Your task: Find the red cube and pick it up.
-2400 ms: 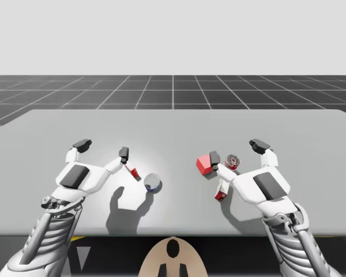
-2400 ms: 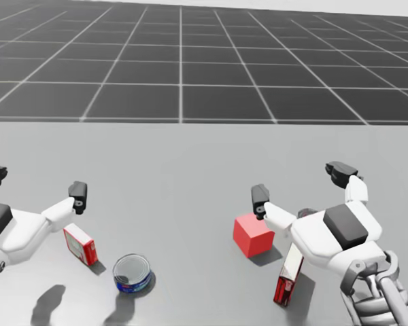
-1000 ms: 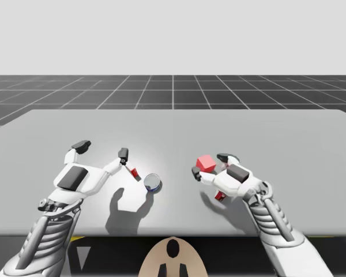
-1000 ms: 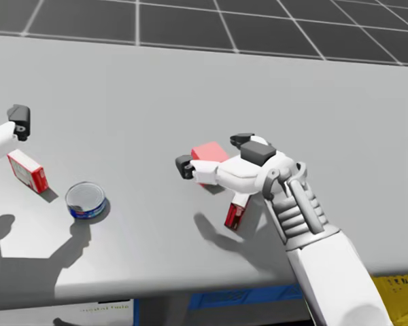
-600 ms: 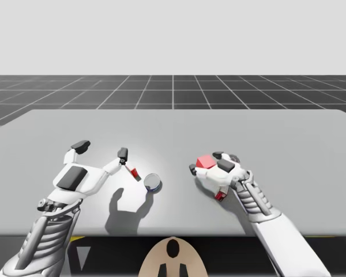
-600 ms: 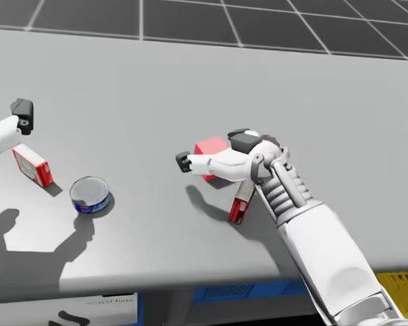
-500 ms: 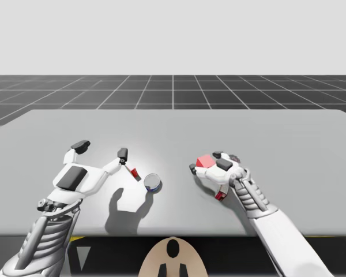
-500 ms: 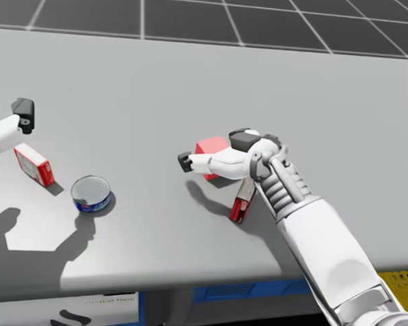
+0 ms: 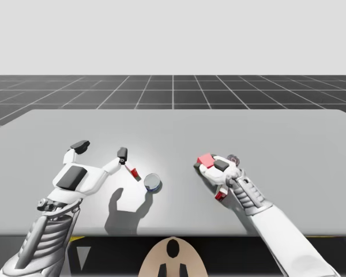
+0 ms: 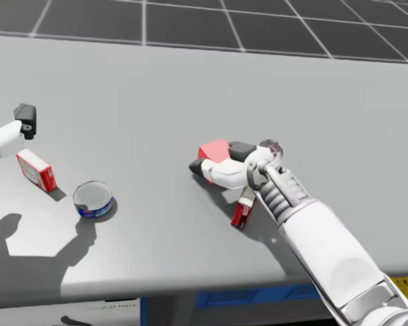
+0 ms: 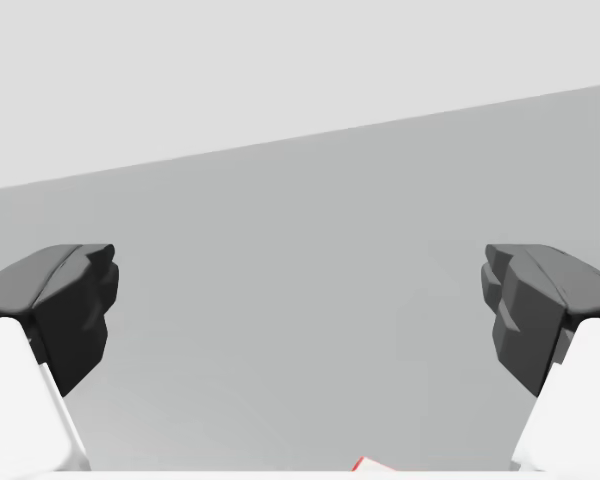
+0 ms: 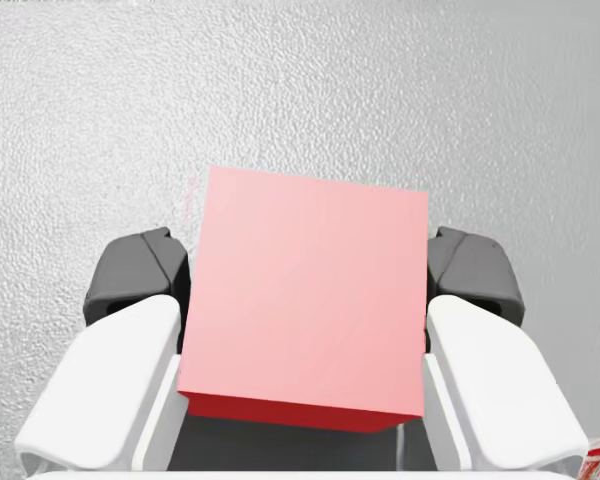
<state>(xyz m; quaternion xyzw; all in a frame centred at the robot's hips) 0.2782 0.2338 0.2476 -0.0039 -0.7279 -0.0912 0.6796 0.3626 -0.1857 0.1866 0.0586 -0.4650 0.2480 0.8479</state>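
The red cube [image 9: 205,159] [image 10: 214,151] rests on the grey table [image 9: 173,127], right of the middle. My right gripper [image 9: 209,164] [image 10: 217,157] reaches over it from the near side. In the right wrist view the cube [image 12: 305,300] sits between the two dark pads, and both press its sides, so my right gripper [image 12: 305,280] is shut on it. My left gripper [image 9: 101,149] [image 11: 300,300] hangs open over the left part of the table with nothing between its fingers. One of its fingertips [image 10: 26,115] is at the head view's left edge.
A small red-and-white box [image 9: 134,172] [image 10: 35,171] lies under the left hand, with a blue can [image 9: 152,182] [image 10: 94,198] beside it. A second red box [image 9: 220,193] [image 10: 243,209] lies under my right forearm, and another can [image 9: 233,158] stands just behind the right hand.
My right gripper swung in over the red cube and its fingers closed from wide apart onto the cube's sides. My head has tilted down. The left arm stayed put.
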